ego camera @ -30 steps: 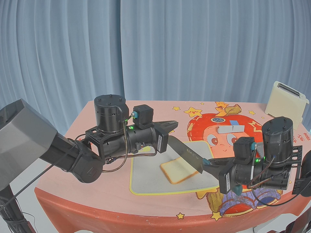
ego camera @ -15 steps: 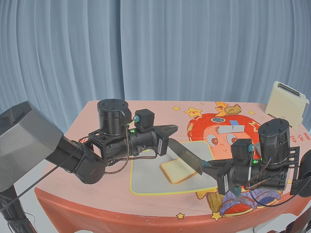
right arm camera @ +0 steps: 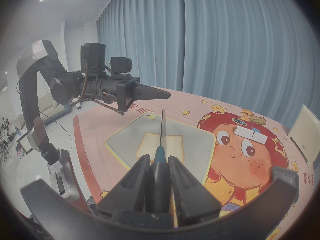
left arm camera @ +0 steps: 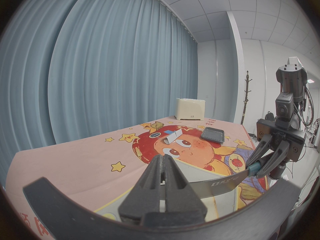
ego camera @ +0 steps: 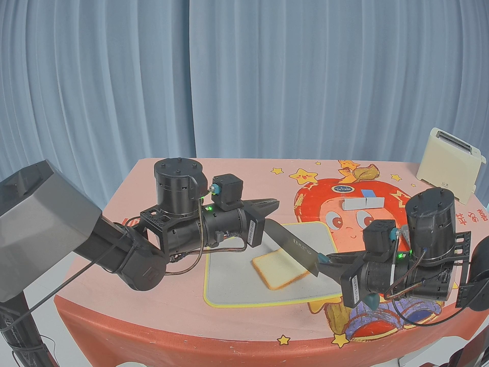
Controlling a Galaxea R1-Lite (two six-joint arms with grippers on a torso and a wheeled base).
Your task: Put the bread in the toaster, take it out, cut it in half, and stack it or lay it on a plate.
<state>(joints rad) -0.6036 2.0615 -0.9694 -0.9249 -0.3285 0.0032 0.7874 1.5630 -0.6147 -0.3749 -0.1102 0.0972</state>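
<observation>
the bread [ego camera: 280, 268] is laid flat and uncut on the right half of a board [ego camera: 229, 276], which is set near the middle of the counter's [ego camera: 147, 184] front edge. a knife [ego camera: 291, 241] is gripped by its teal handle in the right fingers [ego camera: 340, 257], which are closed tight on it. the knife is held edge down over the slice, with the blade running across its middle toward the left arm; whether the edge touches the bread cannot be told. the left fingers [ego camera: 265, 200] are pressed shut with nothing between them and are held above the board's far edge, just beside the blade's tip. the toaster [ego camera: 451, 164] is stood at the far right corner of the counter, well apart from the board. a small grey block [ego camera: 362, 203] with a blue piece on it is seen between board and toaster. a dark tray [left arm camera: 212, 135] is seen toward the counter's right edge.
</observation>
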